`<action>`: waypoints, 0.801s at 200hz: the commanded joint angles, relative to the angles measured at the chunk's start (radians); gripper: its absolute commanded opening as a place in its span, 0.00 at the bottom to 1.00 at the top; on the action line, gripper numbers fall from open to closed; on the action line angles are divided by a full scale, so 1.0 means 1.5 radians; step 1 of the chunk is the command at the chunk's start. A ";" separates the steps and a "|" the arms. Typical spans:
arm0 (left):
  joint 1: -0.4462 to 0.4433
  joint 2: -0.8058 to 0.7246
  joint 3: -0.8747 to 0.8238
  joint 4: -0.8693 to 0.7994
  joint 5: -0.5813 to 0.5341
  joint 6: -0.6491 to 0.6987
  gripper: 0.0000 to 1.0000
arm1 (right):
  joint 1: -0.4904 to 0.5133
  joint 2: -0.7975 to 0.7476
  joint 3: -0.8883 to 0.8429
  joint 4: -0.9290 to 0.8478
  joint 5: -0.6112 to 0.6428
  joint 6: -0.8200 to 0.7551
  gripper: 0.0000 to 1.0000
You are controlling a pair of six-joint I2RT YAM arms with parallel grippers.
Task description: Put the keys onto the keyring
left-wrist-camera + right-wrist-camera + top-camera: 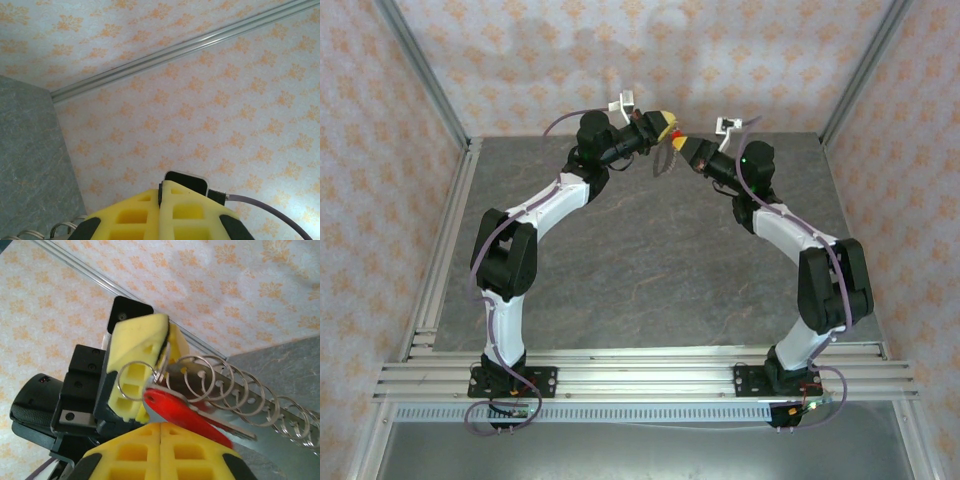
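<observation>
Up against the red key (182,412), the right gripper (160,434) has its fingers (125,457) nearly together. The left gripper (162,350) clenches the keyring (225,387) by one end

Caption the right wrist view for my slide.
The right pincer is up against the red key on the keyring, a row of wire rings gripped by the left pincer.

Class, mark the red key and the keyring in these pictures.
red key (172,409): right wrist view, on its red plastic head.
keyring (272,421): right wrist view, on the flat metal strip carrying the rings.
</observation>
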 commanded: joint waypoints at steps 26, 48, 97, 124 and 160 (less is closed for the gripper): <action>-0.005 -0.016 0.033 0.038 -0.005 -0.008 0.00 | -0.045 -0.056 -0.036 0.038 0.011 -0.016 0.42; -0.005 -0.015 0.035 0.038 -0.004 -0.010 0.00 | -0.048 -0.052 -0.019 0.025 0.005 -0.023 0.44; -0.006 -0.014 0.040 0.038 0.000 -0.014 0.00 | -0.046 -0.010 0.035 0.030 -0.014 -0.016 0.45; -0.007 -0.014 0.045 0.038 0.001 -0.016 0.00 | -0.037 0.008 0.055 0.043 -0.019 -0.010 0.45; -0.008 -0.012 0.049 0.040 0.001 -0.018 0.00 | -0.016 0.027 0.066 0.059 -0.041 -0.008 0.44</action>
